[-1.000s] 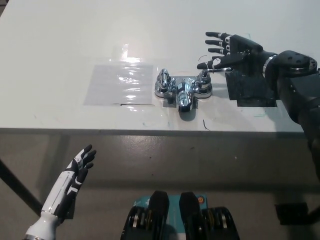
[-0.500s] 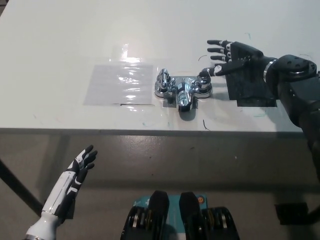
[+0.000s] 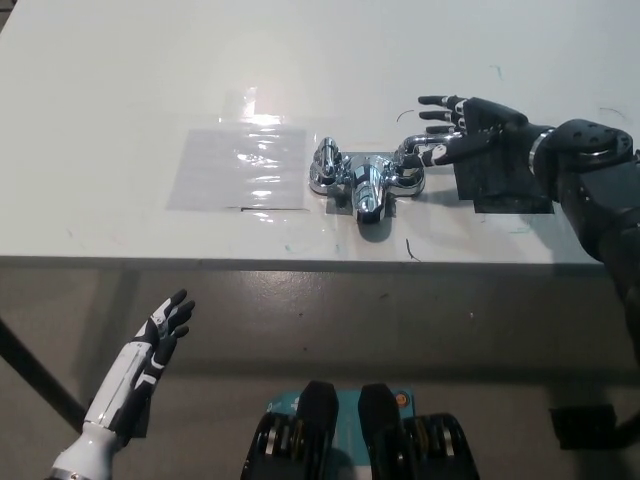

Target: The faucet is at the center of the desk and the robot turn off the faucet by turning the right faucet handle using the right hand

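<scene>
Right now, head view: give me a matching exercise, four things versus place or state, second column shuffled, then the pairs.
Things:
1. faucet
2. right hand
3. left hand
4. clear plastic sheet

Places or states:
A. below the desk edge, lower left, resting open
B. flat on the desk, left of the chrome fixture
C. centre of the desk, chrome
D. black, fingers spread, at the right handle

Pairs: 1-C, 2-D, 3-A, 4-B

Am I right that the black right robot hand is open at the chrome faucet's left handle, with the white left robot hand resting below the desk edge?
Not quite: the head view shows the black right robot hand at the chrome faucet's right handle, not the left. The white left robot hand does rest below the desk edge.
</scene>
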Available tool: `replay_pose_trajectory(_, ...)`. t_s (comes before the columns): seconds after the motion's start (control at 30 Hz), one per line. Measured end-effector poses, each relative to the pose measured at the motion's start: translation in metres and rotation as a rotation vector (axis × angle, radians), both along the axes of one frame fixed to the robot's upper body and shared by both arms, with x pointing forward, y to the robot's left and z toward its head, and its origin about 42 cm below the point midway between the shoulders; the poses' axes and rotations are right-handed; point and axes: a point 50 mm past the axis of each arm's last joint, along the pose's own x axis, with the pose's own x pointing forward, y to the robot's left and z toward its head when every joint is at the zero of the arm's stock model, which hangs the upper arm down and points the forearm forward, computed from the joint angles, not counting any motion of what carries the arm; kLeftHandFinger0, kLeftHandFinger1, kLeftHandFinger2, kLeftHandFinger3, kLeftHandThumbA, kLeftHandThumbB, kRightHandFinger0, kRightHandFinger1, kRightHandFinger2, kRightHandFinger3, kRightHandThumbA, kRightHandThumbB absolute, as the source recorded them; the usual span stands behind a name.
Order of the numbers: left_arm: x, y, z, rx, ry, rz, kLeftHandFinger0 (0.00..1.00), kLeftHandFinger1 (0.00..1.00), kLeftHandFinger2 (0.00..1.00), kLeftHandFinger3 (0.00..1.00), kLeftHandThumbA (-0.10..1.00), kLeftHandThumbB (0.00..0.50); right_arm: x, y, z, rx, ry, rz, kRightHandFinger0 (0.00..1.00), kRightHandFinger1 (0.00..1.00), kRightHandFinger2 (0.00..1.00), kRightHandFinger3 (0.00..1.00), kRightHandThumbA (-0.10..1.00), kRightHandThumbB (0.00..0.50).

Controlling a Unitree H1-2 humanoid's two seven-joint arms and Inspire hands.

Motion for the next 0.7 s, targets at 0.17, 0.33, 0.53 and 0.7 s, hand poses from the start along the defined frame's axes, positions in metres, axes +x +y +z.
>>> replay_pose_trajectory(0.17, 0.0, 0.0, 0.0, 0.001, 0.0, 0.0, 1.0, 1.0, 1.0, 1.0, 0.98, 0.42, -0.001, 0.001, -0.004, 0.036, 0.008, -0.002, 1.0, 1.0, 1.0, 1.0, 1.0, 0.5)
replay_pose_trajectory(0.33, 0.0, 0.0, 0.0, 0.001, 0.0, 0.0, 1.0, 1.0, 1.0, 1.0, 0.95, 0.426, -0.003, 0.005, -0.007, 0.094, 0.016, -0.005, 1.0, 1.0, 1.0, 1.0, 1.0, 0.466)
replay_pose_trajectory(0.53, 0.0, 0.0, 0.0, 0.001, -0.001, 0.0, 1.0, 1.0, 1.0, 1.0, 0.96, 0.421, -0.005, 0.013, -0.012, 0.166, 0.019, 0.01, 1.0, 1.0, 1.0, 1.0, 1.0, 0.469)
replay_pose_trajectory(0.7, 0.0, 0.0, 0.0, 0.001, -0.001, 0.0, 1.0, 1.0, 1.0, 1.0, 0.96, 0.42, -0.008, 0.02, -0.017, 0.233, 0.016, 0.036, 1.0, 1.0, 1.0, 1.0, 1.0, 0.462)
